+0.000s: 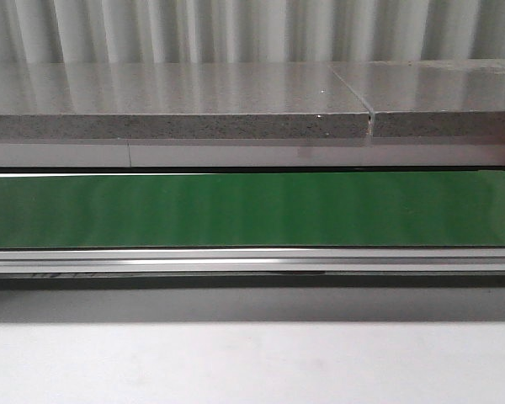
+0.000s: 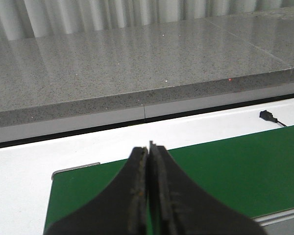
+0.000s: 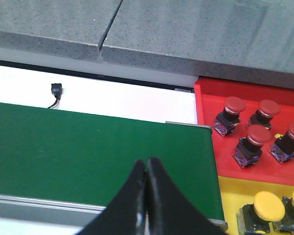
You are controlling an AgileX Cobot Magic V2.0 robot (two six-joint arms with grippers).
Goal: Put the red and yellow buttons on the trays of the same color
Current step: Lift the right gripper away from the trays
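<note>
Both end effectors are pressed together on nothing: the left end effector and the right end effector each hang high over the green conveyor belt. Past the belt's end, four red buttons sit in the red tray; yellow buttons sit in the yellow tray. They look rigid and light; the dark housing under the smooth cap seems the surest hold.

A glossy green flat conveyor belt is showing plain colour, lying before a speckled grey stone slab. Four red-capped push buttons are sitting on a red plastic tray, while yellow-capped buttons are sitting on a yellow plastic tray.
</note>
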